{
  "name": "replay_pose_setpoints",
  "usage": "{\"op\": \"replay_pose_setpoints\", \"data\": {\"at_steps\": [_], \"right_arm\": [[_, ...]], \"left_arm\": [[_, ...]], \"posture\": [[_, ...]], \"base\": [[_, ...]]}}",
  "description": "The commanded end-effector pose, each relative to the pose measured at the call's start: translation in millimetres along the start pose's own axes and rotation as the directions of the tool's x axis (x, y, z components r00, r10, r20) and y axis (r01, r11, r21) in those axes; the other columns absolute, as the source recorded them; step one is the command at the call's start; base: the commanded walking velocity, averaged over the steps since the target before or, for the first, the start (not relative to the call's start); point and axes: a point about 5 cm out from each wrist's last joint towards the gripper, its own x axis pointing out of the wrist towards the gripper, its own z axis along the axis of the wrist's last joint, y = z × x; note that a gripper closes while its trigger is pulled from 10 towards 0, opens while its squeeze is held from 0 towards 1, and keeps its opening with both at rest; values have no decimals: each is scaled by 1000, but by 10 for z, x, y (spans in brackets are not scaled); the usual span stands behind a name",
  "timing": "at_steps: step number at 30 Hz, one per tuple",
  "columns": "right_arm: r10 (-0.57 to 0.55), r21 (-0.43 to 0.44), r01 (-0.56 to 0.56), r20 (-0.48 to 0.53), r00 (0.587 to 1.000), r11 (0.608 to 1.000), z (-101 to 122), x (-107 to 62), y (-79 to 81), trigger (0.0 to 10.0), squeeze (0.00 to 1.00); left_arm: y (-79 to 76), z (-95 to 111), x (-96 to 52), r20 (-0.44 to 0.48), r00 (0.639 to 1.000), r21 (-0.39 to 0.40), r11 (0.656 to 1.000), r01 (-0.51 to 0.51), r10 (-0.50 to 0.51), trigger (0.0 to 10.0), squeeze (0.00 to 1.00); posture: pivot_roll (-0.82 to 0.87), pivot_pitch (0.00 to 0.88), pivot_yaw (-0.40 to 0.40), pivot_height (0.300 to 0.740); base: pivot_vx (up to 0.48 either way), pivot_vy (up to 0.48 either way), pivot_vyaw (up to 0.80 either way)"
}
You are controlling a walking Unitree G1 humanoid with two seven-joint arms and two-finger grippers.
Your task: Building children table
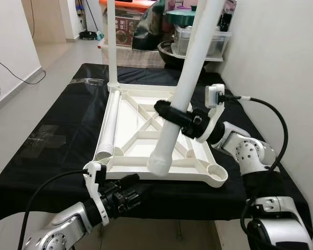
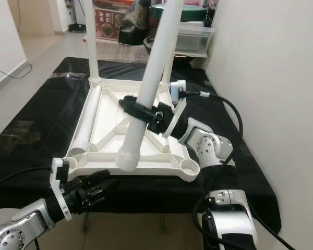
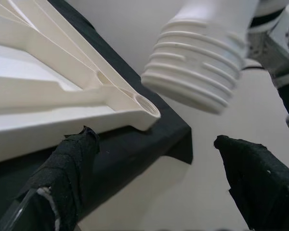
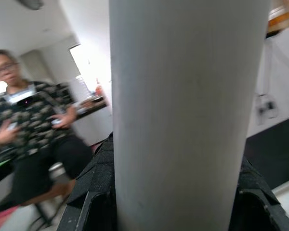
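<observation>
A black cloth-covered work table (image 1: pixel 52 130) is standing before me on a pale tiled floor (image 1: pixel 57 57), white plaster wall (image 1: pixel 281 62) rising alongside, cluttered clear plastic storage bins (image 1: pixel 214 39) piling up behind.

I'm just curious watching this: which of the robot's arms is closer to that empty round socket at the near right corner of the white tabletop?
Right. The right gripper holds the leg partway up, over the tabletop; the left gripper sits past the tabletop's near edge, further left.

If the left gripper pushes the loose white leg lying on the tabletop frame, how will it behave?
The loose leg is a round tube, so it would probably roll. It looks like rigid, light plastic. The frame's rim beside it may stop it.
</observation>
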Motion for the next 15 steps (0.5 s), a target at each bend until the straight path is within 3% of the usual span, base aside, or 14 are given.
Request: {"op": "replay_pose_setpoints", "data": {"at_steps": [1, 15], "right_arm": [[52, 6, -52, -5, 999, 999, -11, 28, 66, 0, 0], [237, 126, -226, -77, 969, 966, -368, 292, 296, 0, 0]], "left_arm": [[-30, -23, 36, -37, 999, 9, 999, 33, -33, 10000, 0], [-160, 78, 167, -150, 958, 49, 966, 255, -245, 10000, 0]], "posture": [[93, 0, -95, 740], [85, 0, -81, 740]], "base": [[0, 0, 0], [0, 0, 0]]}}
